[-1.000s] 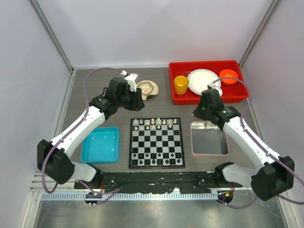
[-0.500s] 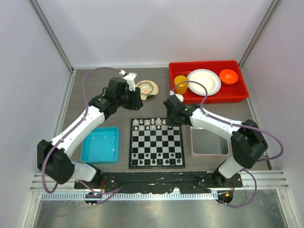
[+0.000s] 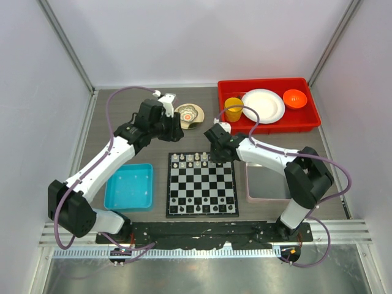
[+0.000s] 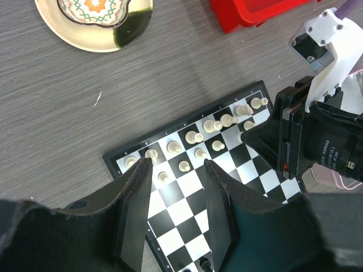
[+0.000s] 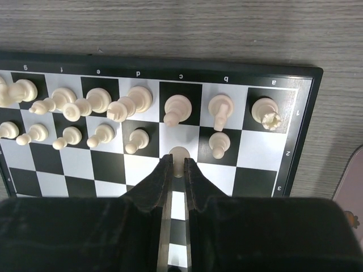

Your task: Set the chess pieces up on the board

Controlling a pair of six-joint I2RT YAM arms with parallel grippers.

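Right end effector [image 5: 178,163] pinches a pawn [image 5: 179,153], upright, on the board [image 5: 258,152]; left end effector [image 4: 177,167] is spread, empty.

The board [image 3: 202,184] is chequered black and white inside a thin black border, and the chess pieces [image 5: 178,107] on it are cream and black. At the left of the top view the bin [image 3: 128,187] is turquoise blue. At upper right a red tray [image 3: 269,127] holds a yellow cup [image 3: 233,109], a white plate [image 3: 263,105] and an orange bowl [image 3: 294,98]. The dish [image 4: 68,28] is cream with a green patch at its edge and an orange-and-green motif. The table [image 4: 68,113] is grey-brown wood grain.
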